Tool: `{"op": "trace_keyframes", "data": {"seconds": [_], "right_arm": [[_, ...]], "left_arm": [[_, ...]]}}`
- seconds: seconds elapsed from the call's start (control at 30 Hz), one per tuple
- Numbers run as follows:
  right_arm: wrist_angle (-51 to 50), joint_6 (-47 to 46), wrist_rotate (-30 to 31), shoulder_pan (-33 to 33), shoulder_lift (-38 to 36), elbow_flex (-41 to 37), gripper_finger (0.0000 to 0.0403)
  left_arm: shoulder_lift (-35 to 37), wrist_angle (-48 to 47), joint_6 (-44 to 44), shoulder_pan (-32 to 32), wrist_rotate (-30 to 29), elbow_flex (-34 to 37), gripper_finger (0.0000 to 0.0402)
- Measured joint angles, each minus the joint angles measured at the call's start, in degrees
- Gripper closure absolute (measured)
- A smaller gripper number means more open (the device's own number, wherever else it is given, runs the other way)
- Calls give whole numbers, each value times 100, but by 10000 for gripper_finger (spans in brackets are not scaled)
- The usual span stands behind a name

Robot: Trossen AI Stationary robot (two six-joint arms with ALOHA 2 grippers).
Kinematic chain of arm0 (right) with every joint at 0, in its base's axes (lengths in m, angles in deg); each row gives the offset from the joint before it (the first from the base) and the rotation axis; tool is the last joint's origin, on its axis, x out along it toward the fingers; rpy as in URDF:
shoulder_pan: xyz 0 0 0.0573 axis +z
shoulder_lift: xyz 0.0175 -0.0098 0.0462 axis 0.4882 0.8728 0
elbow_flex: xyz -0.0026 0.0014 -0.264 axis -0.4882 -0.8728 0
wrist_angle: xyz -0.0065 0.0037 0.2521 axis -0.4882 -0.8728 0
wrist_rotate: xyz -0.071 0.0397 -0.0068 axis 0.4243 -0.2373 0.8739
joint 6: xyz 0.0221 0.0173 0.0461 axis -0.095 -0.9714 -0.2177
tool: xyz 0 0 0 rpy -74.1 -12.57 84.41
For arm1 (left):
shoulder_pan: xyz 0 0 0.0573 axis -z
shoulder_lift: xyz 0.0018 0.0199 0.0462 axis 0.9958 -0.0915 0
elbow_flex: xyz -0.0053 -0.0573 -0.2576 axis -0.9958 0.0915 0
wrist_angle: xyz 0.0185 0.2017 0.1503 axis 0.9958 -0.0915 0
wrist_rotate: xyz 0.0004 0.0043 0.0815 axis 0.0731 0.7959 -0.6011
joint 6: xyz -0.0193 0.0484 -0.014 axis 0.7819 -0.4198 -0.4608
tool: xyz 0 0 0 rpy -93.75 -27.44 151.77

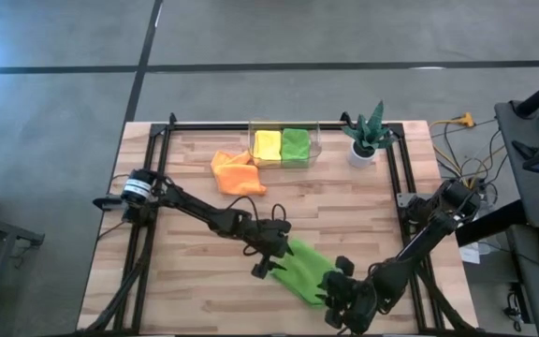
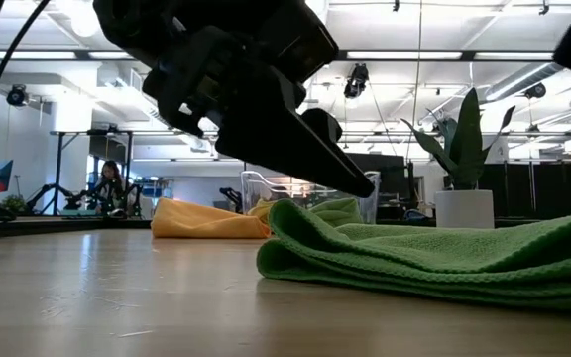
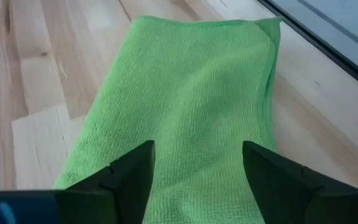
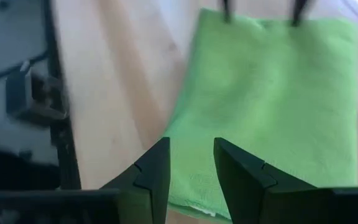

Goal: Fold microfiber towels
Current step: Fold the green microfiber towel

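Note:
A lime green towel point(image 1: 309, 270) lies folded into a long strip on the table, near the front; it also shows in the low view point(image 2: 434, 253). My left gripper point(image 1: 271, 255) is open just above the strip's left end point(image 3: 197, 180), a finger on either side of its middle. My right gripper point(image 1: 340, 292) is open over the strip's near right end point(image 4: 191, 174), by its edge. An orange towel point(image 1: 237, 173) lies crumpled at the back left. A yellow towel point(image 1: 268, 145) and a second green towel point(image 1: 296, 145) lie folded in a clear bin.
The clear bin point(image 1: 318, 140) stands at the table's far edge. A spiky green plant in a white pot point(image 1: 365, 140) stands at the back right. Black frame rails point(image 1: 400, 187) run along the table's sides. Bare wood lies at the front left.

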Motion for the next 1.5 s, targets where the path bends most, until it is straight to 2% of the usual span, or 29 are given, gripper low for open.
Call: {"op": "trace_keyframes", "data": {"seconds": [0.1,0.2,0.37,0.5,0.57,0.73,0.9,1.03,1.33,1.5], "right_arm": [[-395,-813,-46,-118,-25,-9,278],[-428,-1200,-252,-198,-89,-142,245],[-837,-2301,-279,-215,-219,-336,127],[-998,-2360,-275,-208,-218,-344,32],[-797,-2164,-298,-201,-156,-344,11],[-312,-1351,-596,-191,168,-342,14],[-382,-1288,-839,-170,568,-346,14],[-443,-1202,-1050,-137,785,-313,14],[-842,-956,-780,-69,701,-316,14],[-937,-713,-795,-208,690,-320,14]], "left_arm": [[0,3,8,0,-2,0,173],[2,18,171,0,-40,0,173],[3,8,460,0,-112,-1,173],[7,-6,462,6,-115,-68,173],[-8,14,458,13,-123,-110,173],[-209,-6,453,13,-128,-153,173],[-398,-118,262,13,-262,-119,173],[-387,-785,-190,11,-296,-103,173],[-376,-887,-313,4,-352,-22,173],[-235,-1029,-144,2,-775,-120,173]]}}
